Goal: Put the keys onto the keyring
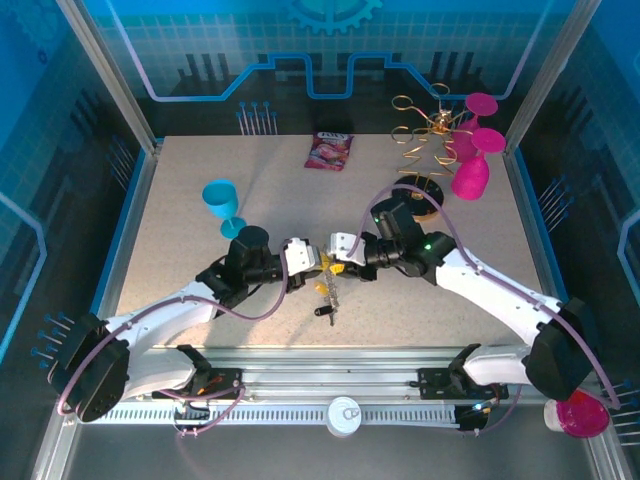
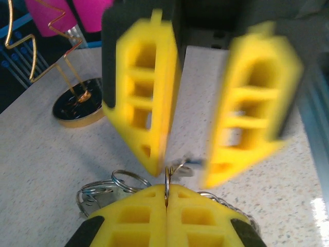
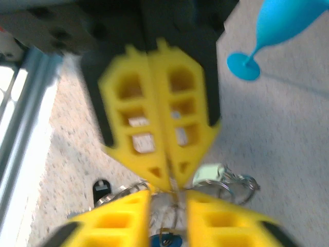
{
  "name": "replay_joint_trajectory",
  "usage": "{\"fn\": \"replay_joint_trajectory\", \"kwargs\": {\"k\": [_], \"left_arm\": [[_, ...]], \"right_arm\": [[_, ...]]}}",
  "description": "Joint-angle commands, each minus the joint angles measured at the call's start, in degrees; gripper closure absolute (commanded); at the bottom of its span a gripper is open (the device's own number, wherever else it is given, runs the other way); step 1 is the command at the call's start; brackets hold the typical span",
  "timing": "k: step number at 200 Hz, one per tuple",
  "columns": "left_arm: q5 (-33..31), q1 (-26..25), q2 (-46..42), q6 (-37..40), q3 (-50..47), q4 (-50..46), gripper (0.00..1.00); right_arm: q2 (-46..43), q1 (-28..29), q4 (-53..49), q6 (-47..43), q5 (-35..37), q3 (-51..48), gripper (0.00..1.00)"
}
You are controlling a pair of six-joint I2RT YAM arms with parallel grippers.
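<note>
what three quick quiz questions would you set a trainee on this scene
1. True or false: the left gripper is shut on a thin metal ring.
2. The goblet on the left of the table is: A pink, B blue, C green?
3. What stands beside the pink goblets at the far right?
Key: 1 true; 2 B; 3 the gold wire rack.

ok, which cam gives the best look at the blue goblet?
Top external: the blue goblet shows whole, upright and sharp. The right wrist view crops it to foot, stem and lower bowl, at the frame's top right corner.
</note>
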Motion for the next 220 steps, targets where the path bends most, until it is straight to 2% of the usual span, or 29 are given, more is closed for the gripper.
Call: {"fn": "replay_joint_trajectory", "kwargs": {"k": [1, 44, 111, 133, 153, 176, 200, 220], "left_arm": [[-1.9, 0.4, -0.7, -0.2, -1.5, 3.8, 1.0], [-0.3, 0.5, 0.6, -3.5, -2.6, 8.1, 1.0], [0.7, 0.6, 0.8, -5.0, -3.0, 9.0, 1.0], [0.8, 0.6, 0.8, -5.2, -3.0, 9.0, 1.0], [1.0, 0.6, 1.0, -6.1, -2.7, 9.0, 1.0], [1.2, 0.7, 1.4, -7.8, -2.6, 10.1, 1.0], [1.3, 1.1, 1.7, -10.4, -2.8, 12.0, 1.0], [1.7, 1.7, 2.6, -14.6, -3.2, 15.4, 1.0]], "right_arm": [[-5.5, -2.5, 9.6, 6.7, -5.2, -6.2, 0.57], [-7.2, -2.1, 16.1, 8.2, 0.7, -13.8, 0.55], [-7.3, -0.1, 23.8, 9.4, 7.7, -15.3, 0.61], [-7.0, 0.2, 23.5, 9.2, 6.8, -14.8, 0.69], [-6.1, 0.1, 22.0, 8.5, 4.7, -14.2, 0.88], [-5.8, 0.2, 22.0, 8.2, 3.8, -14.3, 0.99], [-5.9, 0.4, 21.8, 7.0, 3.9, -14.7, 1.0], [-5.1, 2.5, 20.7, 2.8, 7.9, -15.2, 1.0]]}}
